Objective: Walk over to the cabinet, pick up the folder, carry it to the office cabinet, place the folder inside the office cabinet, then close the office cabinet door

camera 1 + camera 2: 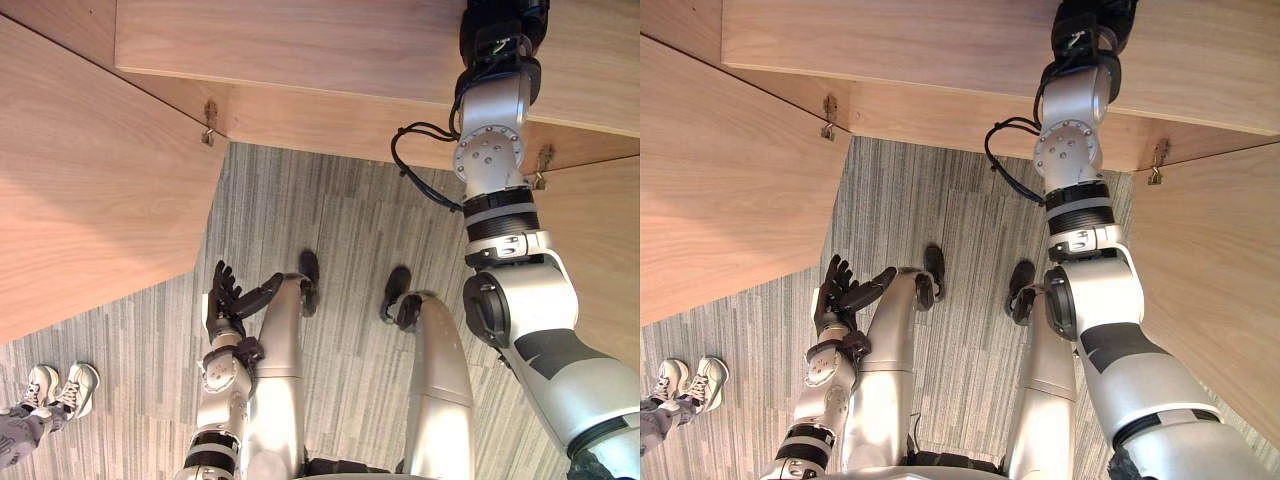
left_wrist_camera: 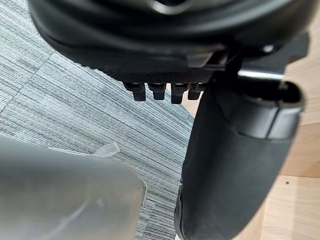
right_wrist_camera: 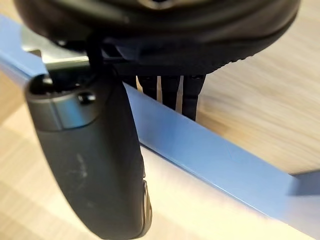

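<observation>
Right hand [image 3: 95, 165]: opening, blue folder [image 3: 210, 155] between thumb and fingers [image 3: 170, 92] (left hand [image 1: 225, 300] slack).

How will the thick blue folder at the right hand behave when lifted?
The thick blue folder shows as a broad flat band, so it is probably stiff and should keep its shape if held by one edge. Its surface looks smooth, so it could slip in the right hand.
</observation>
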Tool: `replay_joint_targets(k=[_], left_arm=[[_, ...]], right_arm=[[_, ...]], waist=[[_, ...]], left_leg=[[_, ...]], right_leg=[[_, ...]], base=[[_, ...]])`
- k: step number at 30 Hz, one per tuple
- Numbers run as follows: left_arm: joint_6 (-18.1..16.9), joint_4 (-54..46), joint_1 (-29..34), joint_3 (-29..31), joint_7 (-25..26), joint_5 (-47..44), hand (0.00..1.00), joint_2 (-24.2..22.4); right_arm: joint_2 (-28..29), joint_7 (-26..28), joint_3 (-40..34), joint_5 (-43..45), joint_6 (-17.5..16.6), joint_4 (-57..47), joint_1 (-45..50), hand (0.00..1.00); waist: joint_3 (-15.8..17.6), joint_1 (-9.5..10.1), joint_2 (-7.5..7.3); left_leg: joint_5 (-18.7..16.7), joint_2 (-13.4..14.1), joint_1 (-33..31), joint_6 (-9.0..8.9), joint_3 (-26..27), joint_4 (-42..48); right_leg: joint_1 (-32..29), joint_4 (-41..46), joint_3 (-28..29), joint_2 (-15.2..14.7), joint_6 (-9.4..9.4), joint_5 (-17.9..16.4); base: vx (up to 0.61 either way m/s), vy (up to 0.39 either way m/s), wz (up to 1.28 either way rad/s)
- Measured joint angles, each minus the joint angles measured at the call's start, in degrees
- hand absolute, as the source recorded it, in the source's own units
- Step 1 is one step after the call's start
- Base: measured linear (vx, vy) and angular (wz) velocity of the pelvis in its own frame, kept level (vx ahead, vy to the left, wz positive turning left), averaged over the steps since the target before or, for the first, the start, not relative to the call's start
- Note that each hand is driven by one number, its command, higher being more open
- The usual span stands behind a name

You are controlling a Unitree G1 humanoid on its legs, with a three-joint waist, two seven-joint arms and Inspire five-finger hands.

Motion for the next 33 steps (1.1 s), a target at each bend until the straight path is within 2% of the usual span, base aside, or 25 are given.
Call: replay_joint_targets(k=[4, 9, 11, 16, 17, 20, 22, 24, 26, 29, 33], left_arm=[[0.03, 1.26, -0.52, 0.25, 0.14, -0.27, 1.00, 0.12], [-0.02, 1.25, -0.52, 0.18, 0.07, -0.51, 1.00, 0.36], [-0.05, 1.40, -0.49, 0.14, 0.02, -0.47, 1.00, 0.31], [-0.55, 3.56, -0.48, 0.15, -0.71, 0.10, 1.00, 1.71], [-0.70, 4.17, -0.48, 0.19, -0.94, 0.09, 1.00, 2.16], [-0.97, 6.44, -0.48, 0.12, -2.04, 0.06, 1.00, 2.58], [-1.02, 7.68, -0.48, 0.15, -2.64, 0.05, 1.00, 2.65], [-1.03, 8.43, -0.48, 0.16, -2.88, 0.04, 1.00, 3.31], [-1.06, 9.08, -0.50, 0.15, -3.26, 0.02, 1.00, 4.08], [-1.01, 9.95, -0.69, 0.09, -4.23, -0.26, 1.00, 4.42], [-0.90, 10.45, -0.69, 0.00, -5.10, -1.09, 1.00, 4.38]], right_arm=[[-0.09, 0.19, 1.05, -2.56, 0.08, -0.06, 0.00, 1.00], [-1.94, 1.43, 5.40, -13.13, 1.16, -2.09, 2.30, 1.00], [-4.33, 2.42, 8.65, -18.24, 1.91, -5.77, 6.38, 1.00], [-12.03, 8.15, 18.26, -39.84, 3.43, -10.43, 13.52, 1.00], [-13.77, 9.27, 20.02, -44.23, 3.93, -10.40, 14.77, 0.00], [-16.93, 11.97, 23.83, -52.24, 5.76, -8.85, 17.61, 0.00], [-18.03, 12.74, 24.63, -57.32, 5.46, -8.79, 17.93, 0.00], [-18.60, 13.52, 24.51, -61.20, 5.53, -7.20, 17.82, 0.00], [-18.60, 13.93, 24.49, -60.93, 5.72, -5.68, 17.41, 0.00], [-18.53, 16.24, 23.89, -53.18, 6.34, -2.79, 17.06, 0.00], [-16.52, 19.78, 21.27, -37.68, 7.13, -0.29, 17.99, 0.00]], waist=[[-0.18, -0.46, -0.05], [-0.25, -1.29, -0.12], [-0.26, -1.52, -0.16], [-0.34, -3.53, -0.32], [-0.37, -3.72, -0.38], [-0.58, -3.84, -0.78], [-0.66, -3.95, -0.91], [-1.35, -3.85, -2.08], [-1.98, -3.85, -3.12], [-2.21, -3.76, -3.47], [-2.25, -3.42, -3.47]], left_leg=[[0.09, -0.11, 0.60, -0.01, 0.02, -0.34], [0.17, -0.10, 1.51, 0.02, 0.31, -1.17], [0.17, -0.06, 2.38, 0.02, 0.58, -1.85], [0.18, 0.10, 3.73, 0.04, 1.34, -3.28], [0.18, 0.13, 4.11, 0.04, 1.46, -3.63], [0.18, 0.20, 5.79, 0.05, 2.34, -5.00], [0.21, 0.23, 6.69, 0.10, 2.66, -5.81], [0.21, 0.31, 7.10, 0.10, 3.04, -6.47], [0.21, 0.48, 7.18, 0.10, 3.37, -6.80], [0.25, 0.69, 7.96, 0.18, 3.97, -7.32], [0.29, 1.04, 8.94, 0.24, 5.05, -8.21]], right_leg=[[0.68, -0.29, -0.08, -0.13, -0.01, 0.01], [1.48, -1.07, -0.07, -0.15, -0.05, 0.07], [2.32, -1.79, -0.07, -0.14, 0.02, 0.10], [3.46, -3.23, 0.10, -0.04, 0.18, 0.30], [3.79, -3.61, 0.10, -0.01, 0.18, 0.32], [5.00, -4.54, 0.47, -0.01, 0.13, 0.42], [5.72, -5.40, 0.54, -0.01, 0.15, 0.59], [5.94, -5.94, 0.54, -0.06, 0.15, 0.65], [6.02, -6.34, 0.49, -0.10, 0.18, 0.68], [7.18, -7.29, 0.09, -0.28, 0.31, 0.76], [8.54, -8.83, -0.08, -0.34, 0.66, 1.10]], base=[[-0.04, -0.034, 0.02], [-0.02, -0.022, 0.00], [0.01, -0.017, 0.00], [0.00, -0.027, -0.02], [-0.01, -0.045, -0.03], [0.00, -0.043, -0.04], [0.00, -0.049, -0.04], [0.01, -0.037, -0.03], [0.00, -0.016, -0.01], [0.01, -0.003, 0.03], [0.00, 0.000, 0.00]])
